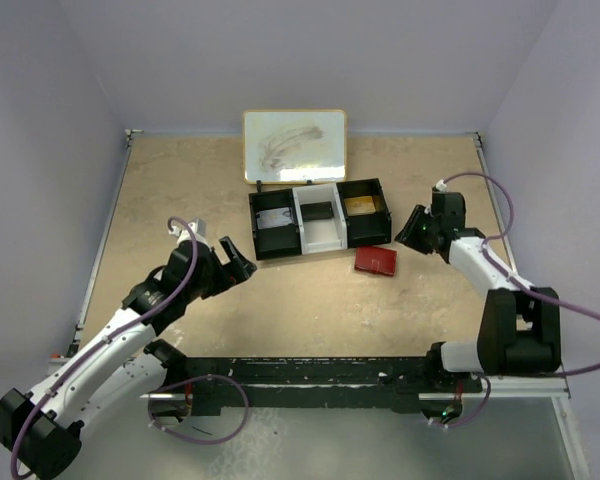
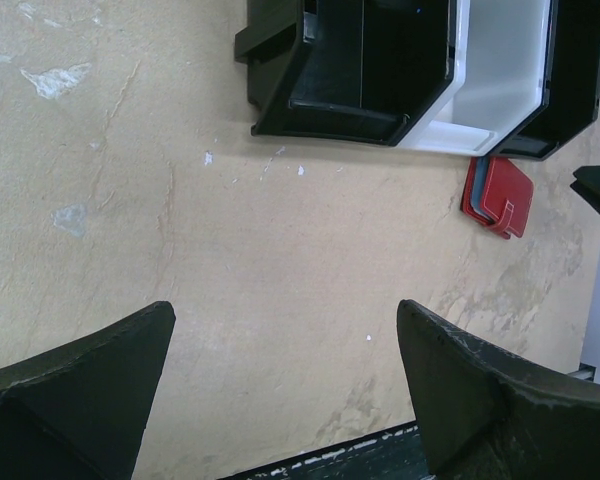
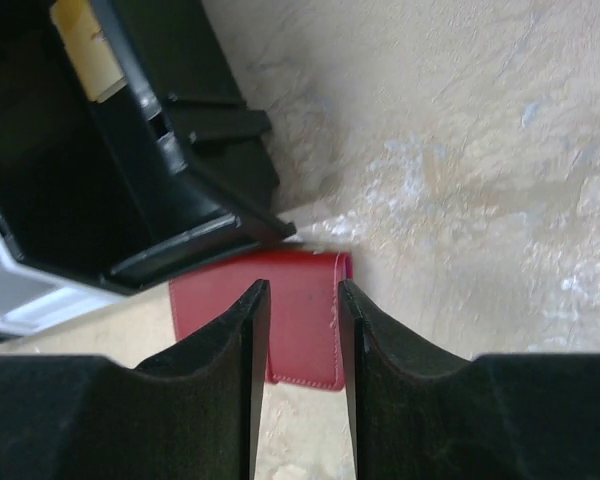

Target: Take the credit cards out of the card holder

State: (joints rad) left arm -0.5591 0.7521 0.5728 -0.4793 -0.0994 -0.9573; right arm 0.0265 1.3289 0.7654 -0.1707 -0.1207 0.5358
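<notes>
The red card holder (image 1: 376,260) lies folded shut on the table, just in front of the right end of the black tray (image 1: 253,228). The left wrist view shows the card holder (image 2: 502,194) with a grey-blue edge along its left side. My right gripper (image 1: 411,229) hovers just right of it, open by a narrow gap. In the right wrist view the card holder (image 3: 300,300) shows between and below the fingers of that gripper (image 3: 298,292), with nothing held. My left gripper (image 1: 242,258) stands wide open and empty (image 2: 285,320), left of the tray. No credit cards show at the holder.
The tray (image 2: 320,120) has a white middle compartment (image 1: 318,238). A gold card (image 1: 362,205) lies in its right compartment and a grey one (image 1: 273,217) in its left. A whiteboard (image 1: 294,145) leans at the back wall. The black base rail (image 1: 310,375) runs along the near edge.
</notes>
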